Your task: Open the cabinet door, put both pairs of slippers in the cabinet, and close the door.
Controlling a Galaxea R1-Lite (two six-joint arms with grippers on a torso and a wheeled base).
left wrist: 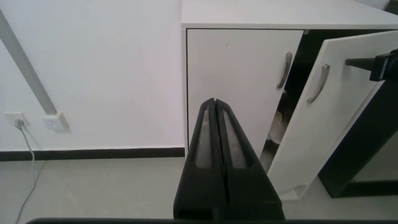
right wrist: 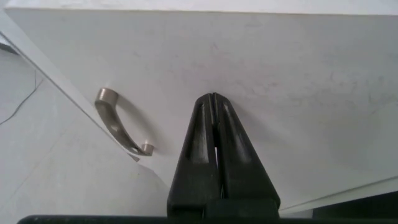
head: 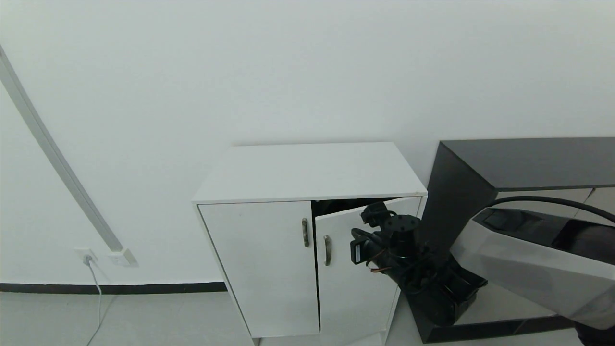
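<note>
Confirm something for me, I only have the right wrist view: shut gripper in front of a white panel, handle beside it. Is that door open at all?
Observer: Yes, ajar. In the head view the right door stands swung out from the cabinet, with a dark gap along its handle edge.
Operator: Where's the left arm?
Observer: The left gripper is shut, held back from the cabinet in front of the closed left door, apart from it.
Operator: Slippers inside?
Observer: The left wrist view shows something pale low in the gap; I cannot tell what it is.
</note>
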